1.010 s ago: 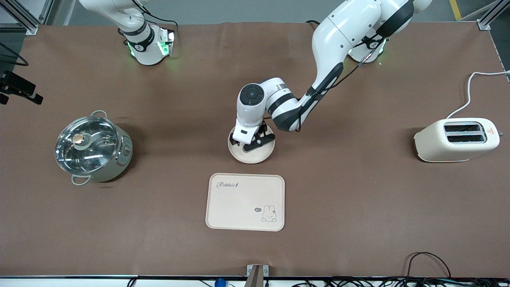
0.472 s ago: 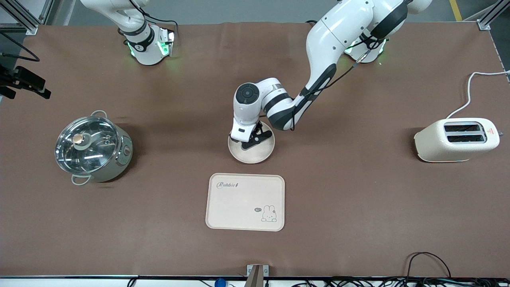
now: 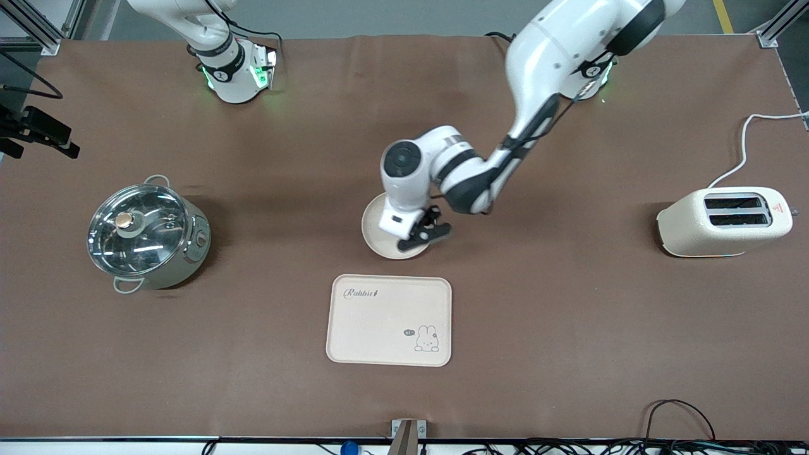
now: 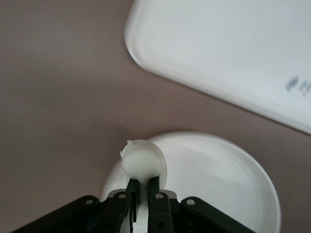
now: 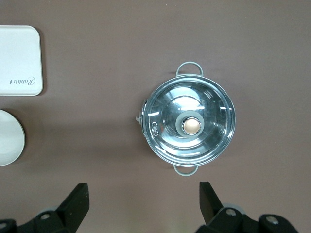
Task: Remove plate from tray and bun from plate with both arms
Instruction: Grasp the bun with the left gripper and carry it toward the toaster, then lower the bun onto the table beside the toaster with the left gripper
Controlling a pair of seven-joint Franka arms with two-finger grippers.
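Observation:
The round cream plate (image 3: 381,232) lies on the brown table at the middle, just farther from the front camera than the tray. My left gripper (image 3: 425,236) hangs over the plate's edge toward the left arm's end. In the left wrist view the left gripper (image 4: 144,180) is shut on the small pale bun (image 4: 143,158), held above the plate (image 4: 218,179). The right arm stays up by its base. My right gripper (image 5: 144,194) is open and empty, high over the table beside the pot; the plate's edge (image 5: 7,138) shows in its view.
The rectangular cream rabbit tray (image 3: 389,320) lies nearer the front camera than the plate, and shows in both wrist views (image 4: 218,53) (image 5: 17,58). A lidded steel pot (image 3: 146,234) (image 5: 189,125) stands toward the right arm's end. A cream toaster (image 3: 723,221) stands toward the left arm's end.
My left gripper has swung from over the plate's middle to over its edge toward the left arm's end. The plate and tray have not moved; the right arm has moved slightly.

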